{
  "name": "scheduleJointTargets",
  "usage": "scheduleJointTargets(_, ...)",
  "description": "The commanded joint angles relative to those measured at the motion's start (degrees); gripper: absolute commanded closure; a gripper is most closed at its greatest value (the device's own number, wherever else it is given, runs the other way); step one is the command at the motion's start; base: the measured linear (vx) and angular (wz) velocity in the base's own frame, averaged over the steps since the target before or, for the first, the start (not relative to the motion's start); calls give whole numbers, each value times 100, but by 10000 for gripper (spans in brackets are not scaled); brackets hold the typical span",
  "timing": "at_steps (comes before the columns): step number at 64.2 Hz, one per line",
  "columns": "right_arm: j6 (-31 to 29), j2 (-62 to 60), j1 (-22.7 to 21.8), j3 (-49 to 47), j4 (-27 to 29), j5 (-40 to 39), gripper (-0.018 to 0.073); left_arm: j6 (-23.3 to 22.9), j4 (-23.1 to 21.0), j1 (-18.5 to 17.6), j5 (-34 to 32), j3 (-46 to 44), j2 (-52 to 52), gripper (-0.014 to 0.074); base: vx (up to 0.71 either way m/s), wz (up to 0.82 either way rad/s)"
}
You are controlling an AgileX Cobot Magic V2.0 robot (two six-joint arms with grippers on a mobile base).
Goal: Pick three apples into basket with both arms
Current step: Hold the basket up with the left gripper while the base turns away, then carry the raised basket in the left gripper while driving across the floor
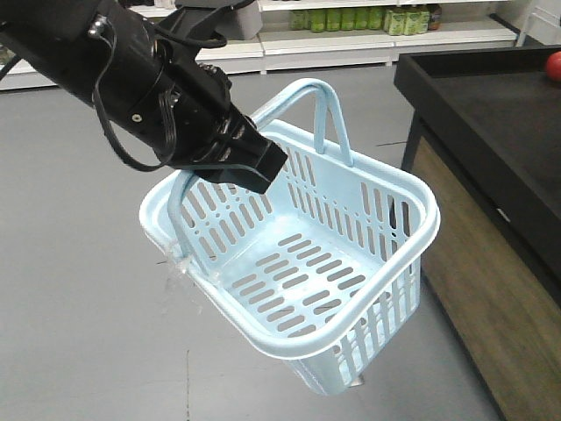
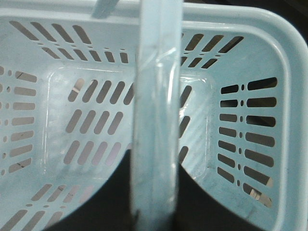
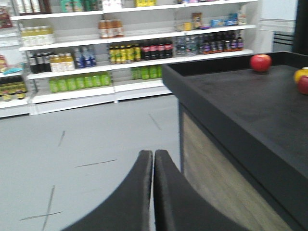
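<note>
"Black left gripper [image 1: 248,160], what did it have?"

"It was clamped tight on the near hoop handle [image 2: 156,120] of the pale blue slotted plastic basket [image 1: 351,160], which hung tilted over the grey floor [image 1: 79,333] with nothing inside it. A white shred [image 1: 175,260] dangled from its rim."

"And the right gripper [image 3: 154,192]?"

"Its two dark fingers [image 3: 137,192] were pressed together, gripping nothing, above the floor beside the black-topped table [image 3: 240,110]."

"The apples?"

"One round red apple [image 3: 260,62] lay on that table, well apart from both grippers. A second red apple [image 3: 303,85] showed at the picture's edge, just beside a yellow-orange fruit [image 3: 300,74]."
</note>
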Motion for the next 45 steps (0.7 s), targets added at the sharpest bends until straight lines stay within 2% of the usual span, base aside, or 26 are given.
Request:
scheduleJointTargets(1,-54,-44,-32,53,-17,-427,563,-43,-203,-13,-163,-135,-244,604,2,43)
scheduleJointTargets(45,-54,-44,-32,53,-17,-427,563,-43,-203,-13,-163,-135,-244,604,9,45)
